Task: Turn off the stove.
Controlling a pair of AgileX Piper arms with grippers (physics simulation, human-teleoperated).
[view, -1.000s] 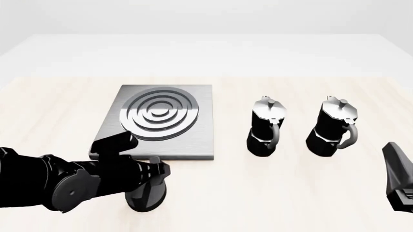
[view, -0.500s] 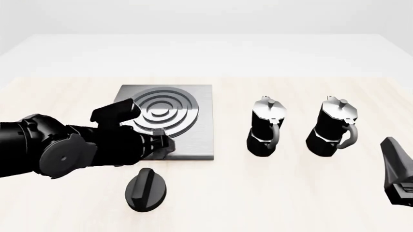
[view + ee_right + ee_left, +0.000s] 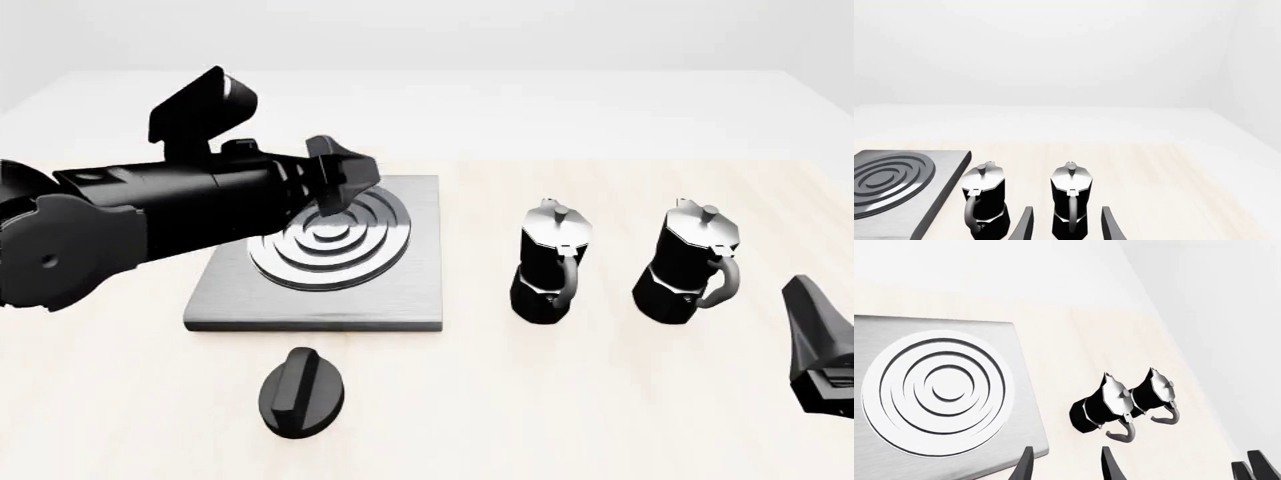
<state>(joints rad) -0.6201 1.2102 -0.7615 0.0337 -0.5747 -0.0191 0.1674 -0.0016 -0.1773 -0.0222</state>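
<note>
The left gripper (image 3: 344,172), its fingers spread and empty, hangs over the flat grey metal stove plate (image 3: 400,285) with silver rings. The small round black ridged knob (image 3: 302,393) lies apart, just before the plate's near edge. Two black-and-silver moka pots (image 3: 549,261) stand rightward. The right gripper (image 3: 1066,223) is parted too.

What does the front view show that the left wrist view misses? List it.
Only the front view shows the knob lying on the table before the stove plate, and the left arm. The left wrist view shows the left pincer open, with the right pincer's tips at its corner. Both show the stove's rings and two moka pots.
</note>
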